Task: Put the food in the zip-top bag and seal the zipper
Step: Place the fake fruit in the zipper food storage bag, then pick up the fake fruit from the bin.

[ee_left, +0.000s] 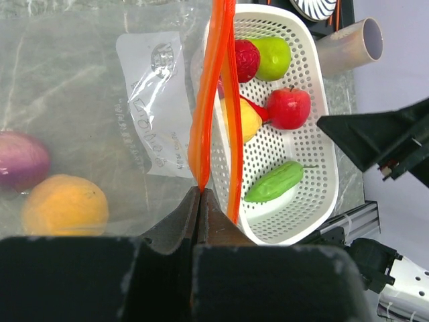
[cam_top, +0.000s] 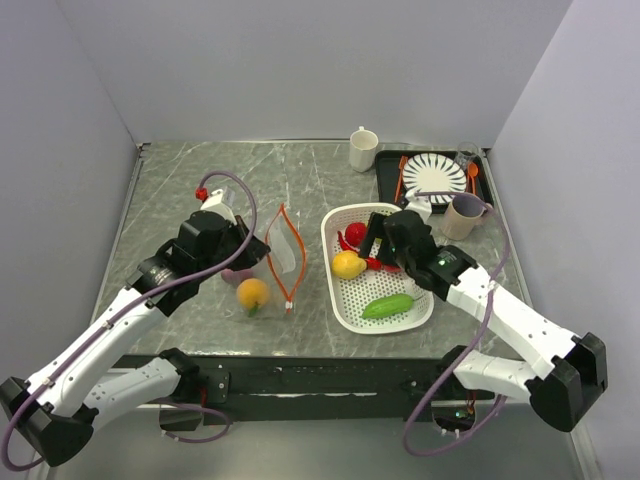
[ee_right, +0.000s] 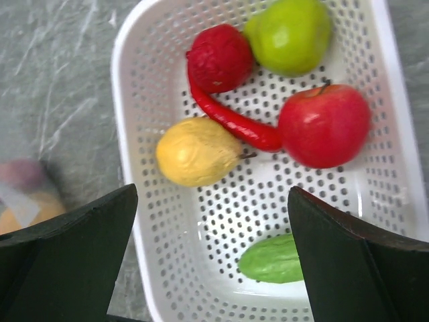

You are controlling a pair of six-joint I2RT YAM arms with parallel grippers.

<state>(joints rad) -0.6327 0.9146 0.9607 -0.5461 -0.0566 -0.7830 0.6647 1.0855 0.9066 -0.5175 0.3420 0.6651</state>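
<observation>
Two pieces of food, an orange ball [ee_left: 65,204] and a purple ball [ee_left: 20,159], sit inside the clear bag [ee_left: 80,100], which rests on the table [cam_top: 180,180] just left of the white basket [ee_left: 315,74]; the bag's orange-red zipper [ee_left: 213,87] runs along the edge facing the basket, its two strips bowed apart so the mouth gapes; the left gripper [ee_left: 200,194] has its fingers pressed together on one of those strips, the one farther from the basket; the right gripper [ee_right: 213,191] hovers over the basket with its fingers spread wide and nothing between them; in the basket lie a dark red ball [ee_right: 220,57], a green ball [ee_right: 289,33], a red apple [ee_right: 325,124], a yellow fruit [ee_right: 198,151], a red chilli [ee_right: 234,124] and a green cucumber [ee_right: 271,260].
</observation>
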